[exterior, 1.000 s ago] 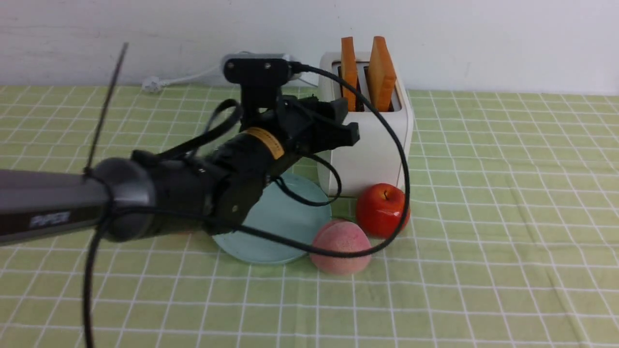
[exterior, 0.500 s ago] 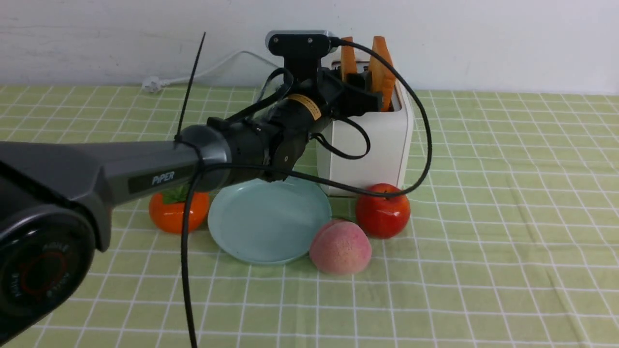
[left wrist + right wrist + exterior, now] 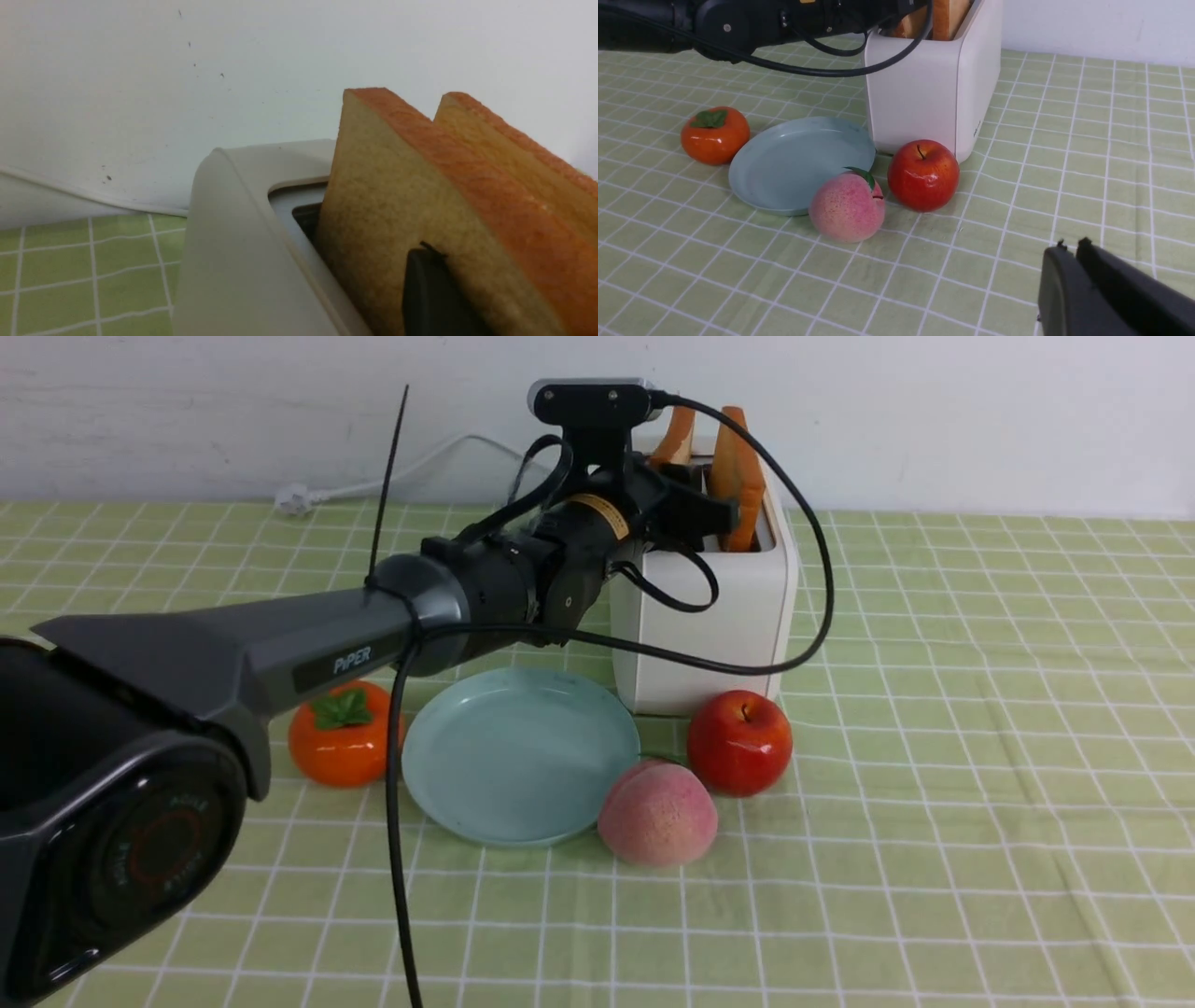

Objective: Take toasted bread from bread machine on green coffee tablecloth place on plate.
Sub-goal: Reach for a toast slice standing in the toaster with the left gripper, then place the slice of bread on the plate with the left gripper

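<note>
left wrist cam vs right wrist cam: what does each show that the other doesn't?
Left wrist only: a close-up of the slot, with one black finger flat against the near slice.
Right wrist only: plate, persimmon, peach, apple, left arm, and the shut right tool.
Both: toaster, toast, cloth.
</note>
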Controlling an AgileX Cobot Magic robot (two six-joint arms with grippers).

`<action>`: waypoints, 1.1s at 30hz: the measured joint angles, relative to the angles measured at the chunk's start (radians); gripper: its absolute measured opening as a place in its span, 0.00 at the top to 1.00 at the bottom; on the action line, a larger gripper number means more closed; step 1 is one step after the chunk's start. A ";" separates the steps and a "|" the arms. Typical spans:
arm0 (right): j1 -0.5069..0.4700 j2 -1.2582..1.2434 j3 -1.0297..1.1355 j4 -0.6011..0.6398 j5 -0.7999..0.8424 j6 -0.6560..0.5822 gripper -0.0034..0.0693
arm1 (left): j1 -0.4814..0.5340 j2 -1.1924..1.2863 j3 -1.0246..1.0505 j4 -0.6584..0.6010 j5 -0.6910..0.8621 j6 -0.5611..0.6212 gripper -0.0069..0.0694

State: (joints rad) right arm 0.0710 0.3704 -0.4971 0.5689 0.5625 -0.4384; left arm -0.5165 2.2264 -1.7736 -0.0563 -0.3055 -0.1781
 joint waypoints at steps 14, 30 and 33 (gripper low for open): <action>0.000 0.000 0.000 -0.003 -0.005 -0.001 0.90 | 0.002 -0.150 0.004 -0.002 0.044 0.047 0.78; 0.000 0.000 0.000 -0.003 -0.008 -0.001 0.92 | 0.061 -0.545 0.077 -0.063 0.951 0.086 0.78; 0.000 0.000 0.000 -0.003 -0.006 -0.001 0.92 | 0.152 -0.573 0.183 -0.192 1.055 0.141 0.78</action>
State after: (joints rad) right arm 0.0710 0.3704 -0.4971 0.5664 0.5566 -0.4396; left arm -0.3644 1.6536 -1.5904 -0.2483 0.7493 -0.0372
